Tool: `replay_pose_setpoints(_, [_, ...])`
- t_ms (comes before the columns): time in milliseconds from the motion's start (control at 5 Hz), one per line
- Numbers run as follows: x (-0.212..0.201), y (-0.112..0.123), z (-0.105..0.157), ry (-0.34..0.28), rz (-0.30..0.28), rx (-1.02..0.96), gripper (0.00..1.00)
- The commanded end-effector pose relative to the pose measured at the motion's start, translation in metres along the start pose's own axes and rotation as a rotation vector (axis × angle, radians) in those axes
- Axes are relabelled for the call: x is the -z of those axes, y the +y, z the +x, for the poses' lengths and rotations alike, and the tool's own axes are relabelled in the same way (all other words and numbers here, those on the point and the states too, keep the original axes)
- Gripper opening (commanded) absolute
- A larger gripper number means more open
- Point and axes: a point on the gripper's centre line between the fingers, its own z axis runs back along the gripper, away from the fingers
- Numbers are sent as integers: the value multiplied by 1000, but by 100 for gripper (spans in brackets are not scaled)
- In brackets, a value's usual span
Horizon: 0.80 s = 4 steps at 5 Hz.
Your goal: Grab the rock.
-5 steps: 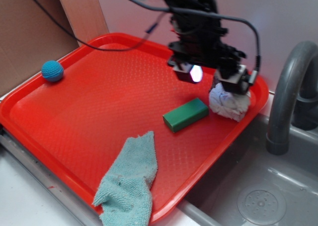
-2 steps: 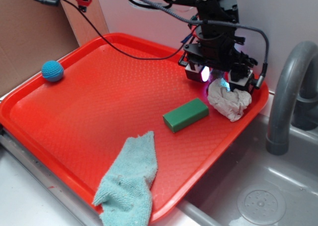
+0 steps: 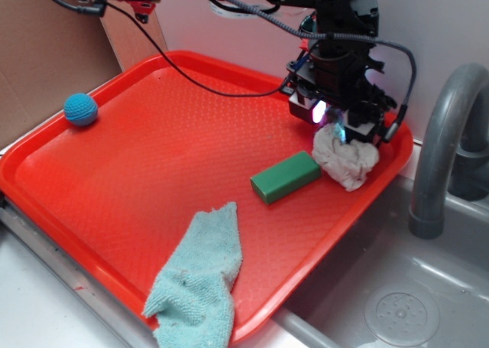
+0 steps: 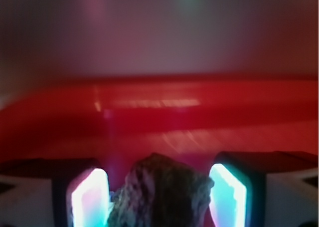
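Observation:
The rock (image 4: 160, 193) is the white wrinkly wad. In the wrist view it looks dark and sits between my two glowing fingers, touching both pads. My gripper (image 4: 158, 189) is closing on it. In the exterior view the gripper (image 3: 337, 123) hangs at the far right corner of the red tray (image 3: 153, 157), just above the white wrinkly wad (image 3: 346, 158). The rock shows below the fingers there. The blue knitted ball (image 3: 80, 108) lies at the tray's far left edge.
A green block (image 3: 286, 177) lies just left of the wad. A teal cloth (image 3: 200, 275) hangs over the tray's near edge. A grey faucet (image 3: 443, 149) and sink (image 3: 397, 302) are to the right. Cardboard (image 3: 46, 50) stands at the back left.
My gripper has come down and moved slightly back, with the rock between its fingers. The wad has shifted slightly left on the tray.

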Motion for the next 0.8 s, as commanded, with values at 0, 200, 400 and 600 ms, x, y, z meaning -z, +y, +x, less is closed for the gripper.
replay_pose_setpoints(0, [-92, 50, -13, 2, -113, 111, 0])
replay_pose_setpoints(200, [-102, 95, -33, 59, -189, 141, 0])
replay_pose_setpoints(400, [-123, 122, -67, 91, -210, 134, 0])
replay_pose_setpoints(600, [-147, 165, -95, 71, -205, 76, 0])
